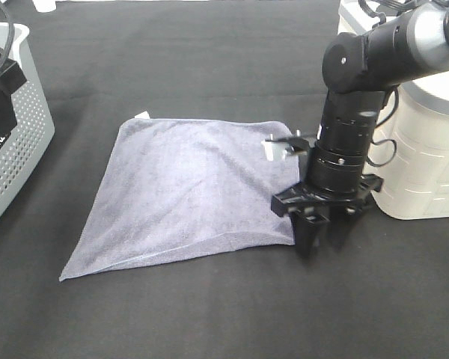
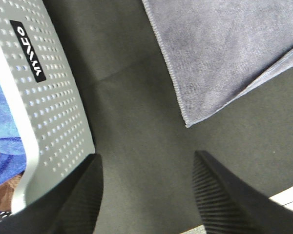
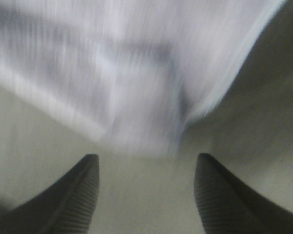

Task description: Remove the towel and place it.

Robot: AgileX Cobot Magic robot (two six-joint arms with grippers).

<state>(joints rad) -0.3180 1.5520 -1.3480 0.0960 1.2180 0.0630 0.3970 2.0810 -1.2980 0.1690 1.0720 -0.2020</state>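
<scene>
Black-covered bench (image 1: 209, 314) fills the high view, and near its middle we see the grey-lavender towel (image 1: 183, 194) spread flat, its white tag (image 1: 142, 114) at the 11 o'clock corner. At the towel's 4 o'clock corner the right hand (image 1: 322, 233) points down, released, fingers apart. Its wrist view is blurred, so we cannot tell whether it touches the fabric. At 9 o'clock stands a grey perforated basket (image 1: 19, 142). Beside the basket the left hand (image 2: 147, 157) hangs released over the bench. At 3 o'clock sits a white container (image 1: 426, 164).
</scene>
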